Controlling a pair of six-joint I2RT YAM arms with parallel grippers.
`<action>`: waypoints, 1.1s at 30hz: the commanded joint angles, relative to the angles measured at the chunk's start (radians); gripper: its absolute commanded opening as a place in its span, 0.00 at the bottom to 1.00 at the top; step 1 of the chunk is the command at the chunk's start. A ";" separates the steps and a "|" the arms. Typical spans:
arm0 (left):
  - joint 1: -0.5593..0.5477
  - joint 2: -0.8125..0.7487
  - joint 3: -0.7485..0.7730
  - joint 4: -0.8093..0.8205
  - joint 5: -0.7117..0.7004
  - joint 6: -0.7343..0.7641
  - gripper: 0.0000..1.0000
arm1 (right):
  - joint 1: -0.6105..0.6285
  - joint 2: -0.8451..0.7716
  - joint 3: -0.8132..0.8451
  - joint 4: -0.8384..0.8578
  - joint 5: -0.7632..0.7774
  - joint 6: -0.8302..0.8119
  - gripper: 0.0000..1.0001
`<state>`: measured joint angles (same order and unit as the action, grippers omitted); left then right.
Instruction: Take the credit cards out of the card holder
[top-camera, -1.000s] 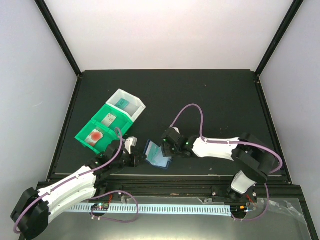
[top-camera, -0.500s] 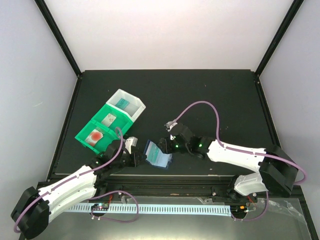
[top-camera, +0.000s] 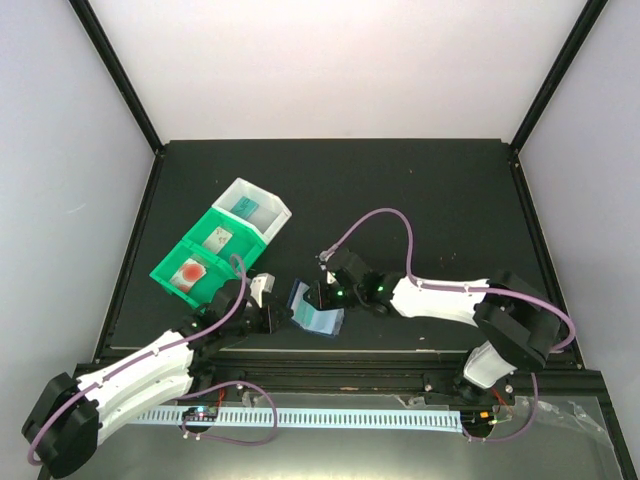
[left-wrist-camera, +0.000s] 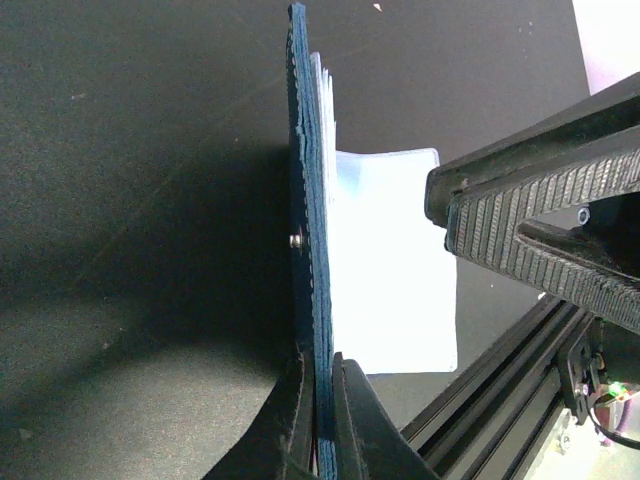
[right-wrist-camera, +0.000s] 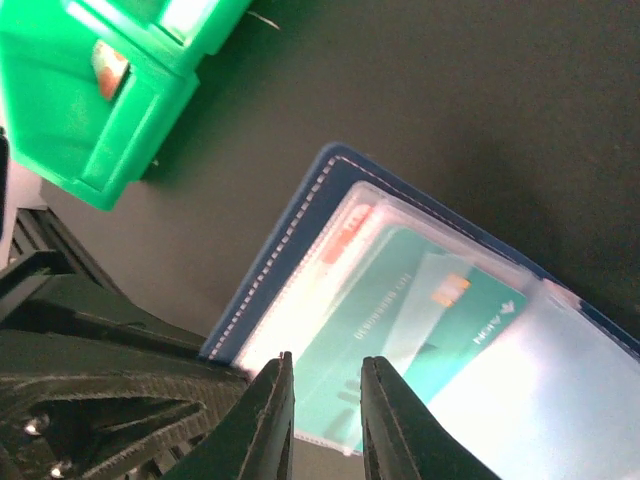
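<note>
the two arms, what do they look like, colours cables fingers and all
The left arm and right arm both have white shells between black joints, and a purple cable loops along each. Small green lights glow near the right wrist. The left gripper and right gripper have black fingers, with ribbed pads visible on the right one.

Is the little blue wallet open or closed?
Open. The card holder shows its pale pockets, a green card tucked inside.
</note>
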<state>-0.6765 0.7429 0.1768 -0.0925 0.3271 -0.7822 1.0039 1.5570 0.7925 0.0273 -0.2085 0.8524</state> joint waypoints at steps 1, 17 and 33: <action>-0.009 0.013 0.045 0.019 -0.018 -0.007 0.02 | 0.003 0.002 -0.013 -0.056 0.044 0.004 0.22; -0.008 0.035 0.106 -0.135 -0.103 -0.024 0.44 | -0.029 -0.005 -0.131 -0.125 0.194 -0.119 0.20; -0.009 0.141 0.114 0.035 0.029 0.014 0.27 | -0.061 -0.098 -0.205 0.085 -0.063 -0.070 0.22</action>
<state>-0.6804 0.8543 0.2615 -0.1299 0.3084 -0.7956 0.9466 1.4731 0.5934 0.0204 -0.1715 0.7258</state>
